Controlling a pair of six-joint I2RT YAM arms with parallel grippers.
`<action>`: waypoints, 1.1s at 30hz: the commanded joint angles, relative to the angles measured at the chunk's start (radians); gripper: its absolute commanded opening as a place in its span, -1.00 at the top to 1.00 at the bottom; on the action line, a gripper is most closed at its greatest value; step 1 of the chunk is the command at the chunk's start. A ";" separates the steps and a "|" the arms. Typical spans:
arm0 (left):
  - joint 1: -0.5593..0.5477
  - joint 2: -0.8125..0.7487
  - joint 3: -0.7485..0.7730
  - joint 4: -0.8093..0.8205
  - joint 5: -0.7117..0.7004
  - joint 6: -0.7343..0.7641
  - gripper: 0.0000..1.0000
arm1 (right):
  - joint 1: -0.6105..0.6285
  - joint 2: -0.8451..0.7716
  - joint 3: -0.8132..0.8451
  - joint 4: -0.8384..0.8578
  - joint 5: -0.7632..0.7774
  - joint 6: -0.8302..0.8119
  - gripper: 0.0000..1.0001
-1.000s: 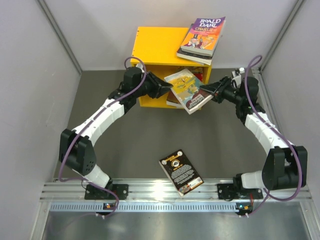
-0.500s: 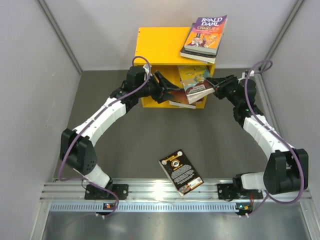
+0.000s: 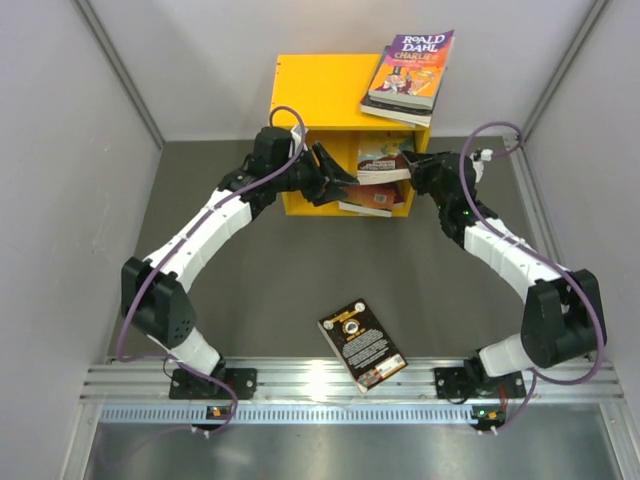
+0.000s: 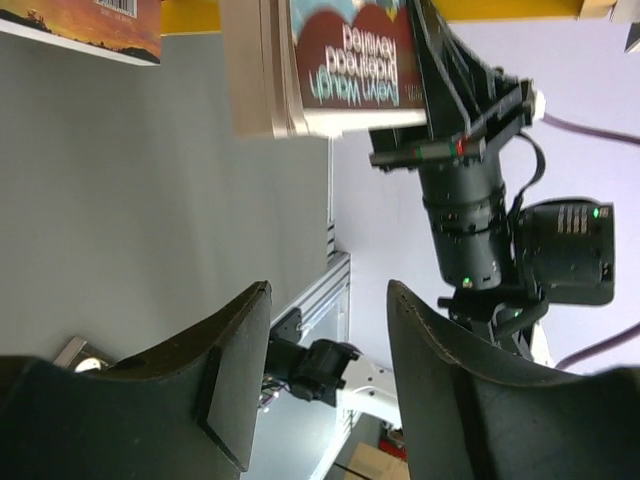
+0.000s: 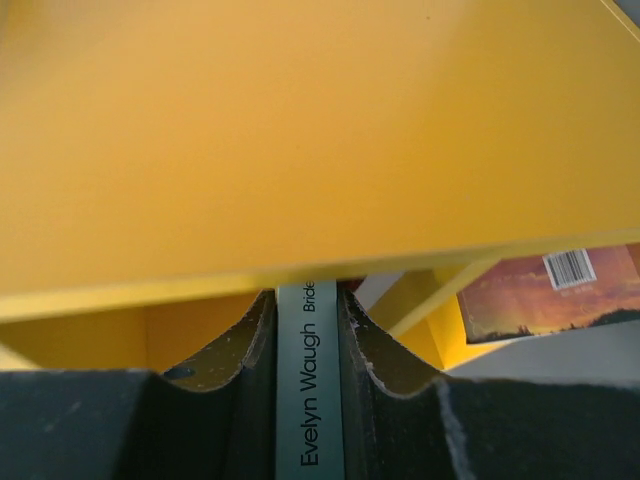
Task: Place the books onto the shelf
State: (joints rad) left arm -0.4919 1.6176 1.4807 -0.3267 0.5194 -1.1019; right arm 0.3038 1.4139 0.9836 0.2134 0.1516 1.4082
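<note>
A: What did the overhead view show?

B: The yellow shelf (image 3: pixel 318 90) stood at the upper middle of the frame against the back wall. A stack of books (image 3: pixel 408 78) topped by a purple Roald Dahl cover lay on its upper right corner, overhanging the edge. The left gripper (image 3: pixel 335 177) was at the shelf's open front, its fingers spread with nothing between them. The right gripper (image 3: pixel 418 172) reached in from the right, closed on the Evelyn Waugh book (image 3: pixel 384 160) at the mouth of the shelf. Below that, an orange-covered book (image 3: pixel 372 199) lay flat, sticking out of the opening. A black book (image 3: pixel 362 344) lay alone on the grey table (image 3: pixel 260 280), lower middle, well apart from the shelf.

A: And the left wrist camera?

B: Its two dark fingers (image 4: pixel 235 370) stood apart at the bottom, empty. At the top centre hung the Waugh book, with the right gripper clamped on its edge.

A: The right wrist camera?

B: The shelf's yellow board filled the upper frame. Both fingers (image 5: pixel 230 350) pressed against the grey spine reading "Evelyn Waugh". The orange cover with a barcode showed at the right edge.
</note>
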 commanded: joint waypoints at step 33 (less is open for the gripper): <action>0.000 -0.031 -0.014 -0.080 -0.041 0.097 0.01 | -0.049 -0.117 -0.006 -0.210 -0.026 -0.063 -0.96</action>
State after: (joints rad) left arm -0.4919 1.6123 1.4754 -0.4126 0.4976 -1.0214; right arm 0.2478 1.3792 1.0080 0.0116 0.1623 1.4109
